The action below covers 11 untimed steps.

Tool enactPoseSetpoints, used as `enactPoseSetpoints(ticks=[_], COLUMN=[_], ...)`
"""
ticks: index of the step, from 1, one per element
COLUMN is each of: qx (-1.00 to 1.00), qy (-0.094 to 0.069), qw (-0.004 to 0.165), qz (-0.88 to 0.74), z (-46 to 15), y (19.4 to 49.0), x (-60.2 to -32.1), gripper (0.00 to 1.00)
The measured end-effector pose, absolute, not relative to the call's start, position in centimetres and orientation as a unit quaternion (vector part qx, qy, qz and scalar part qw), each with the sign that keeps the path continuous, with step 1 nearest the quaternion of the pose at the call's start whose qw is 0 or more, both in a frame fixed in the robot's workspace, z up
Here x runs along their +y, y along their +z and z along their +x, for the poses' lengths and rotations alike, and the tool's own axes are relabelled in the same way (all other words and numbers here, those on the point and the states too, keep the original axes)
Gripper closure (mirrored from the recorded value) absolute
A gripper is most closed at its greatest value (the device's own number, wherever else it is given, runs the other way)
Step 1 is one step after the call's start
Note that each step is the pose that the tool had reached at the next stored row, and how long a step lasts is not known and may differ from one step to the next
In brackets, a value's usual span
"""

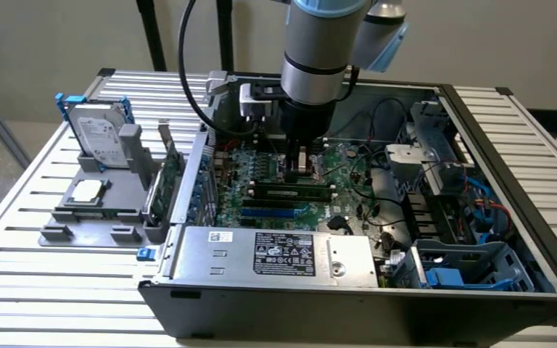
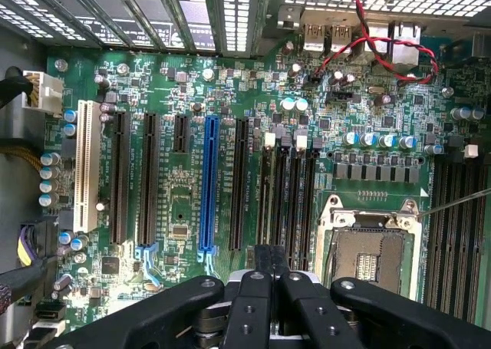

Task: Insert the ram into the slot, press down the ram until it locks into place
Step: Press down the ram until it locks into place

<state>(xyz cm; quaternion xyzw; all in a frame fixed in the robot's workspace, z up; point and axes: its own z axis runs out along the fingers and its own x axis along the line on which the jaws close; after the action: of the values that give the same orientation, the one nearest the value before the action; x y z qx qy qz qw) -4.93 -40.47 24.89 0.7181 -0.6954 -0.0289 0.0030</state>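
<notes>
- Ram (image 1: 289, 193): centre of the exterior view, standing on edge lengthwise over the motherboard (image 1: 228, 206), directly under the gripper (image 1: 299, 168). It looks lined up w/ the memory slots (image 2: 281, 195). We can't tell if it's seated, or in which slot.
- Jaws: in the wrist view the gripper (image 2: 269, 261) has its jaws drawn narrow, nearly together. The ram's top edge isn't pinched between them.
- Handling, our guess: light, thin and stiff along its length, but brittle, being bare PCB w/ small chips. It won't flex much, and a twist or off-centre push could crack it or damage the slot contacts. The faces are smooth, so a grip resting on the chips may slip.
- Where to hold: we'd take it by the top long edge near mid-length, pads on the flat faces. That keeps clear of the contact edge & the end notches where the latches bite.
- Edges/room: tight.
  - Blue socket (image 1: 269, 212) sits just below the ram in the exterior view, and the PSU (image 1: 278, 254) is at lower centre.
  - Cables (image 1: 385, 210) & drive cage (image 1: 443, 145) are on the exterior view's right, the case wall (image 1: 196, 167) on its left.
  - CPU socket (image 2: 368, 249) sits just beside the memory slots.
  - Open room is mostly straight up, w/ little sideways.
</notes>
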Motion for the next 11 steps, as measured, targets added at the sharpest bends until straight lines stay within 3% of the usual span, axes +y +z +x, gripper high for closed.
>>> enactPoseSetpoints(ticks=[11], qx=[-0.699], qy=[-0.028], qw=[0.003], qz=[0.715], z=[-4.52], y=[24.07], x=[-40.01], gripper=[0.89])
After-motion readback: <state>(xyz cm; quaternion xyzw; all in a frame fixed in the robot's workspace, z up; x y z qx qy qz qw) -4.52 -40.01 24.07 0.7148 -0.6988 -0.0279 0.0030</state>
